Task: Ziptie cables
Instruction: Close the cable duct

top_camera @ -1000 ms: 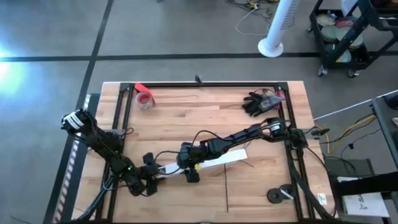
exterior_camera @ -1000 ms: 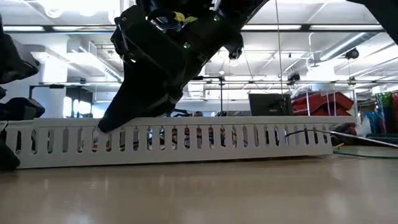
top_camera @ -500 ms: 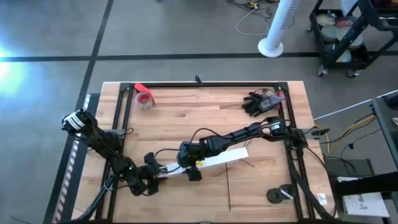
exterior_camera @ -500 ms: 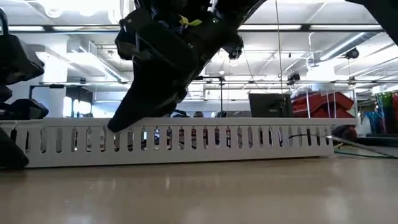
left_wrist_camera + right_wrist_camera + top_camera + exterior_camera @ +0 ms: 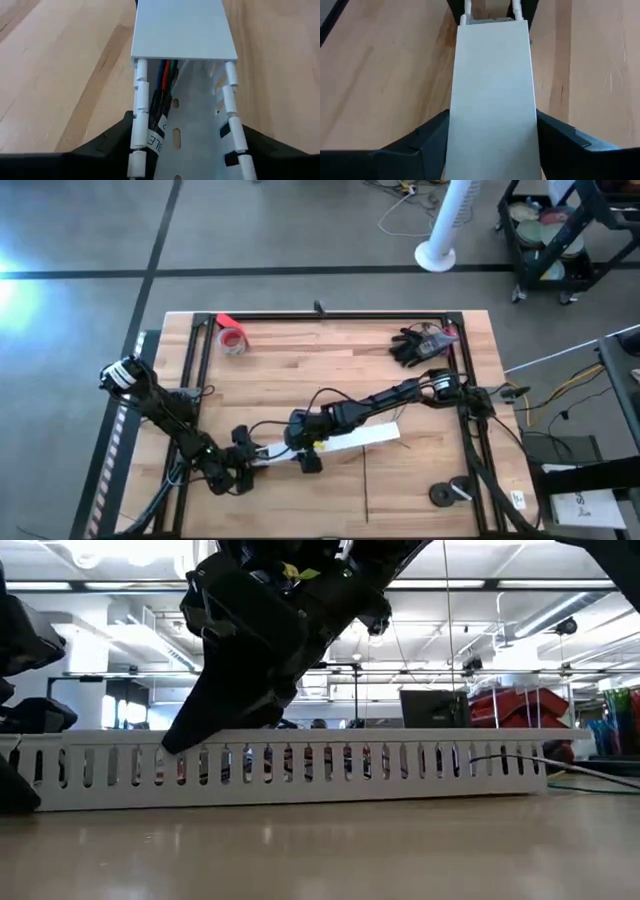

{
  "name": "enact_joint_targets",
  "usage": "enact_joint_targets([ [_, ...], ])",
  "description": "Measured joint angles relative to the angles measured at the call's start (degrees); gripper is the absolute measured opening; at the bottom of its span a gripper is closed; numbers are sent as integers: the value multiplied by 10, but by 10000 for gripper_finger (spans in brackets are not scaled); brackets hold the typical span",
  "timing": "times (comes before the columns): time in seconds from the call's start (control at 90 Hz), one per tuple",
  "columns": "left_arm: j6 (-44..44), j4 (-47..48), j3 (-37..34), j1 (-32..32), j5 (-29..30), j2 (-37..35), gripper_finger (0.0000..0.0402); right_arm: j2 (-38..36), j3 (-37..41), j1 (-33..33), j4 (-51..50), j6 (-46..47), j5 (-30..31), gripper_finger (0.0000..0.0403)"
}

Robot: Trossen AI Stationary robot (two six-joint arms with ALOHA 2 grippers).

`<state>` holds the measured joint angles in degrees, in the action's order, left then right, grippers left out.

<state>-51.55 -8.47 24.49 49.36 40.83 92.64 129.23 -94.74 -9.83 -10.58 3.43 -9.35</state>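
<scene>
A long white slotted plastic cable duct (image 5: 335, 442) lies near the front middle of the light wooden plank table (image 5: 330, 370), running at a slight slant across it. The left claw (image 5: 243, 452) sits at the duct's left end, its two dark fingers (image 5: 107, 140) standing either side of the duct's slotted walls; contact appears made on both sides, though the wrist view is too close to confirm a firm grasp. The right claw (image 5: 303, 446) is set over the duct just beside the left claw, fingers (image 5: 427, 135) straddling the flat white lid (image 5: 492, 90), clenched on the duct as far as the wrist view shows. In the low view the right claw (image 5: 185, 735) bears down on the duct's upper edge near its left end. The cables (image 5: 167, 75), a thin bundle of blue, red, green and dark wires, lie inside the duct channel under the lid, with a white printed label (image 5: 159, 131) on the dark wire near the open end. A red tape roll (image 5: 232, 338) rests at the far left of the table and a black glove (image 5: 412, 346) at the far right, both well apart from the duct
</scene>
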Motion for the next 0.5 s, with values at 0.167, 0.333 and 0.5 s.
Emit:
enact_joint_targets([
  [0.167,-1,1,1,-2,-4,-1,225,-12,-3,0,-47,-33,14,250],
  [0.333,-2,4,2,-3,-8,-3,221,-32,-3,0,-97,-44,52,302],
  [0.5,-5,5,2,-2,-8,-3,225,-30,-3,0,-98,-38,68,313],
])
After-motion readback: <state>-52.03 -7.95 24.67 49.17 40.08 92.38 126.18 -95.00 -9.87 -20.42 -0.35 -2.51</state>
